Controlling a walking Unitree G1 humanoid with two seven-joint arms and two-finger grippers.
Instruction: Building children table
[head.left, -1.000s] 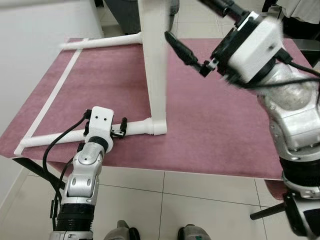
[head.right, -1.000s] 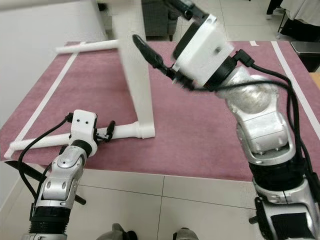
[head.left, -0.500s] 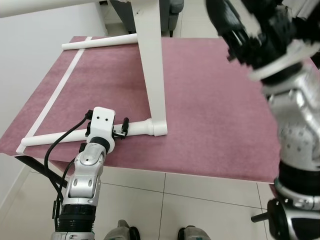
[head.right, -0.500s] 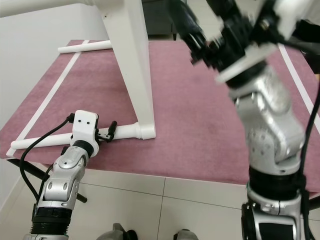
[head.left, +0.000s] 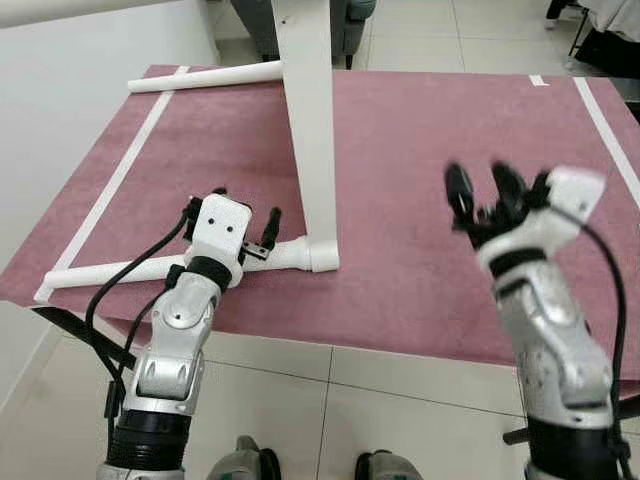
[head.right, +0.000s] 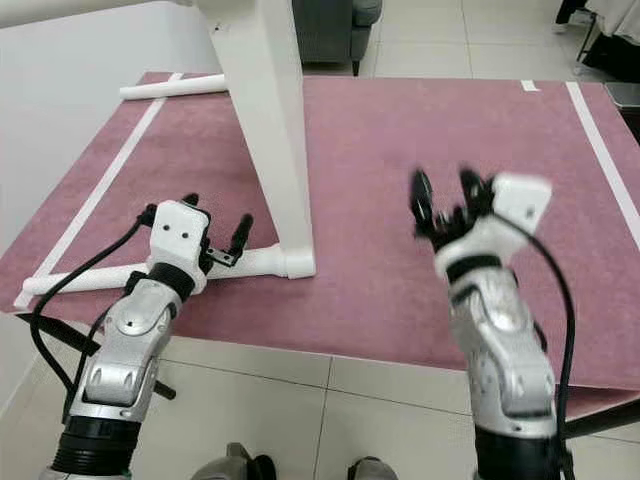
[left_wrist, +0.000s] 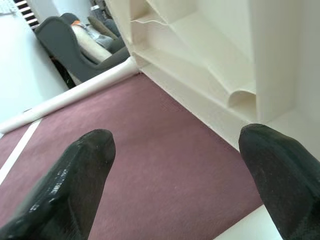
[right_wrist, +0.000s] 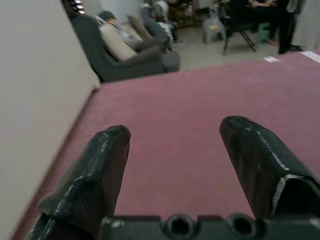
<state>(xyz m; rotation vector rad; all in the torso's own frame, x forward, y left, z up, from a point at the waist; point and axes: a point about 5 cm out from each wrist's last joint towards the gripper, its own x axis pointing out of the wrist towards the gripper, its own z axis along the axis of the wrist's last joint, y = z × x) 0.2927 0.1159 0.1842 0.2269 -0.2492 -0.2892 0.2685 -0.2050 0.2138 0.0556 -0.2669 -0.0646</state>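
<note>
1. White children's table stands on dusty-pink mat (head.left: 420, 180): tabletop on its side w/ round leg along mat's near edge, second white tube (head.left: 205, 77) at far edge.
2. Left gripper (head.left: 244, 222) well above near leg, close to tabletop; fingers (left_wrist: 75, 185) spread wide, nothing between them.
3. Right gripper (head.left: 484, 190) over bare mat, well apart from tabletop; fingers apart, holding nothing, blurred.
4. White tape strips (head.left: 118, 180) on mat. Mat covers a table standing on pale floor tiles (head.left: 380, 400).
5. Dark grey armchair (right_wrist: 120, 47) behind mat, white wall (head.left: 60, 90) on robot's left.
</note>
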